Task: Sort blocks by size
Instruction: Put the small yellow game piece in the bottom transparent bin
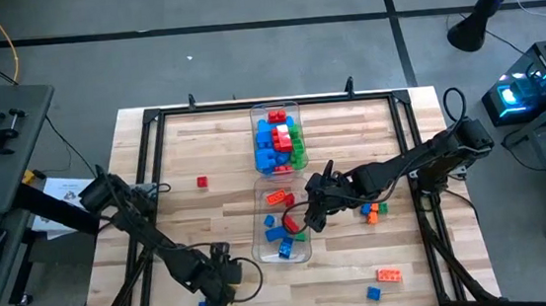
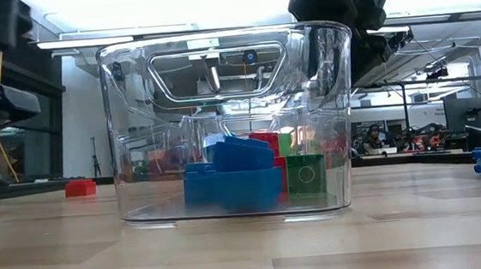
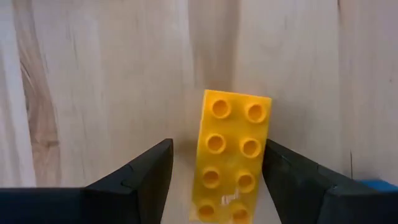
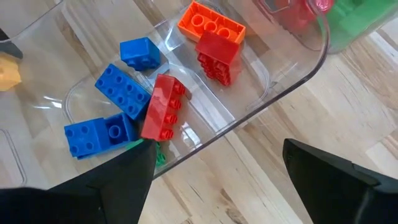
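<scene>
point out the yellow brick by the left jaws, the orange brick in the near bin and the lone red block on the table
yellow brick (image 3: 231, 155), left wrist view, middle of its studded top
orange brick (image 4: 210, 23), right wrist view, centre of its studded top
red block (image 1: 202, 183), high view, its top face

A yellow brick with eight studs in two rows lay flat on the wooden table, studs facing the camera. The left gripper stood open around it, one dark finger to each side. The brick lay nearer one finger, close against it, with a gap to the other. A blue edge showed beyond that nearer finger.
</scene>
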`<state>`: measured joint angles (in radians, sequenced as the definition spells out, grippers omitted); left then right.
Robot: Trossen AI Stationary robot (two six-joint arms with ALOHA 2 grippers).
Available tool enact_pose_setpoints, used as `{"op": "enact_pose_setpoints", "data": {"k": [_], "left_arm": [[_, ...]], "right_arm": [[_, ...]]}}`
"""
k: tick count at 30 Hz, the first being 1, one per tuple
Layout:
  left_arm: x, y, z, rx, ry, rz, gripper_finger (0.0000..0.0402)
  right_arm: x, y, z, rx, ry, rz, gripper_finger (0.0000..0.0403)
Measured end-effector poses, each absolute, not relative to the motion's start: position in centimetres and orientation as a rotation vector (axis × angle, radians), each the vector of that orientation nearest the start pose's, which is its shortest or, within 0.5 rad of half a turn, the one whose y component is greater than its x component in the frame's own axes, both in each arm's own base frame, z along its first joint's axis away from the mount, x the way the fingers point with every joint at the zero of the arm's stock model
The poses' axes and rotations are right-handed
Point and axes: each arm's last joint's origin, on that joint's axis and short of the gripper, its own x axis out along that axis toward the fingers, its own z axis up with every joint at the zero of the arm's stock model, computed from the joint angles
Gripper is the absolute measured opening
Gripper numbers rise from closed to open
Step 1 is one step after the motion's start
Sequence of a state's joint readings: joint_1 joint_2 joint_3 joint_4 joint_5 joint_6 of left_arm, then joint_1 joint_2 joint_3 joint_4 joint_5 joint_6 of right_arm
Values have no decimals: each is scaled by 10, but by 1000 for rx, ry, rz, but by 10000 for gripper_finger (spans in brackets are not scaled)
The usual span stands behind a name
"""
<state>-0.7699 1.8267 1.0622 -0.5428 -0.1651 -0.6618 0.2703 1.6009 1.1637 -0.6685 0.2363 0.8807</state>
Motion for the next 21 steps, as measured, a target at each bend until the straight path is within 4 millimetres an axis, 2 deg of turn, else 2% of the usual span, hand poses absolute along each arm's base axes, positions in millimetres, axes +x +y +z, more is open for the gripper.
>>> {"op": "enact_pose_setpoints", "data": {"k": [3, 7, 10, 12, 15, 18, 21], "left_arm": [[245, -222, 140, 4, 1271, -98, 184], [252, -216, 142, -26, 1257, -81, 91], [246, -202, 152, 2, 1309, -12, 85], [237, -188, 171, 53, 1306, 65, 85], [226, -160, 209, 105, 1198, 188, 85], [226, -130, 251, 27, 955, 303, 85], [241, -107, 283, -89, 697, 341, 85]], "right_arm": [[309, 78, 232, 508, 991, -429, 346], [309, 78, 232, 500, 991, -427, 346], [308, 80, 233, 500, 992, -420, 346], [305, 83, 236, 493, 990, -403, 346], [298, 91, 246, 484, 958, -387, 346], [285, 101, 255, 498, 913, -434, 346], [270, 112, 261, 532, 868, -513, 346]]}}
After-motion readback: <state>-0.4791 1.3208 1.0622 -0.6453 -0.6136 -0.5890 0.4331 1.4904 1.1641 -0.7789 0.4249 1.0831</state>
